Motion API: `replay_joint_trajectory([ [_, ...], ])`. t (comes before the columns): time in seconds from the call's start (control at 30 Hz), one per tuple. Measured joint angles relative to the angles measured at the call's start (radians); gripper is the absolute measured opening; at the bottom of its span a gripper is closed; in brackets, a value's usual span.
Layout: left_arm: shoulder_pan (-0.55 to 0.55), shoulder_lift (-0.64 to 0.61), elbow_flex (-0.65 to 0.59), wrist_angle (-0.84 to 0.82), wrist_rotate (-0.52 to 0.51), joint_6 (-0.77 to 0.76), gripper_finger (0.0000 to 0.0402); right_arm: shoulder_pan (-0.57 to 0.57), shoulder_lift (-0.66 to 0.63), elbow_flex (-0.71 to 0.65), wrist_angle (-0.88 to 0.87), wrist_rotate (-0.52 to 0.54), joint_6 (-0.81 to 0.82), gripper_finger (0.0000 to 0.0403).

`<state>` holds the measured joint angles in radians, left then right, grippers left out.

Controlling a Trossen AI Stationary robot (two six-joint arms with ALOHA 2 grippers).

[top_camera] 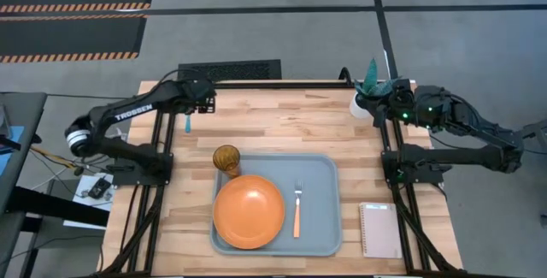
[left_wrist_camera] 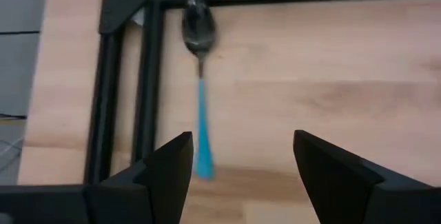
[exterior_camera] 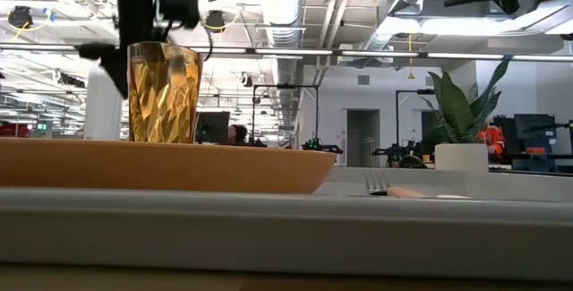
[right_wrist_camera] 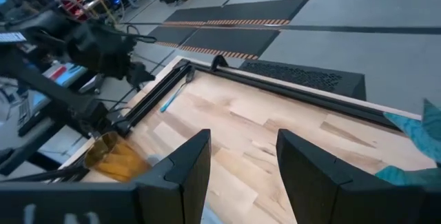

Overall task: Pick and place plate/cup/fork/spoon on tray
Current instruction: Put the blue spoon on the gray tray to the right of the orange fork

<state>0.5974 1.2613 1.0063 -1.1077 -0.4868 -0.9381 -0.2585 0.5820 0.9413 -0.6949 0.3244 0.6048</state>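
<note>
On the tray (top_camera: 329,227) we see the plate (top_camera: 249,211) and fork (top_camera: 297,209), the cup (top_camera: 226,159) at its rim; from above the spoon (top_camera: 188,124) is a sliver on the worktop (top_camera: 282,120); the left wrist view shows it whole, beyond the left gripper (left_wrist_camera: 241,165), fingers released; the right gripper (right_wrist_camera: 241,165), parted too, waits by the plant (top_camera: 374,79).

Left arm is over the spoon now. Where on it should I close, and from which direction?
Grip the spoon on its light blue handle, about mid-length, coming straight down. It lies flat on the bare wood close beside the black frame rail, so set the open left gripper across the handle, and watch that the rail-side finger has room.
</note>
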Motion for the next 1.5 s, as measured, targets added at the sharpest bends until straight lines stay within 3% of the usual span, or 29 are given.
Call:
replay_joint_trajectory([
  [0.27, 0.192, 0.0, -0.164, 0.225, 0.124, 0.113, 0.0229, -0.029, 0.0, 0.0, -0.001, 0.0, 0.0, 0.0188],
  [0.43, 0.238, 0.0, -0.249, 0.271, 0.137, -0.04, 0.0213, -0.043, 0.0, 0.0, -0.001, 0.0, -0.003, 0.0188],
  [0.67, 0.241, 0.0, -0.363, 0.459, 0.122, -0.097, 0.0204, -0.066, 0.0, 0.0, -0.001, 0.0, -0.004, 0.0188],
  [0.83, 0.274, 0.0, -0.39, 0.504, 0.033, -0.117, 0.0203, -0.074, 0.0, 0.0, -0.001, -0.001, -0.003, 0.0188],
  [1.03, 0.288, 0.062, -0.404, 0.579, 0.049, -0.1, 0.0203, -0.074, 0.0, 0.0, -0.001, -0.001, -0.003, 0.0188],
  [1.17, 0.296, 0.148, -0.404, 0.594, 0.005, -0.112, 0.0203, -0.074, 0.0, 0.0, -0.001, -0.001, -0.003, 0.0188],
  [1.37, 0.306, 0.277, -0.399, 0.677, 0.018, -0.07, 0.0203, -0.073, 0.0, 0.0, -0.001, -0.002, -0.001, 0.0188],
  [1.5, 0.307, 0.311, -0.394, 0.692, 0.027, -0.071, 0.0175, -0.073, 0.0, 0.0, -0.001, -0.002, 0.0, 0.0188],
])
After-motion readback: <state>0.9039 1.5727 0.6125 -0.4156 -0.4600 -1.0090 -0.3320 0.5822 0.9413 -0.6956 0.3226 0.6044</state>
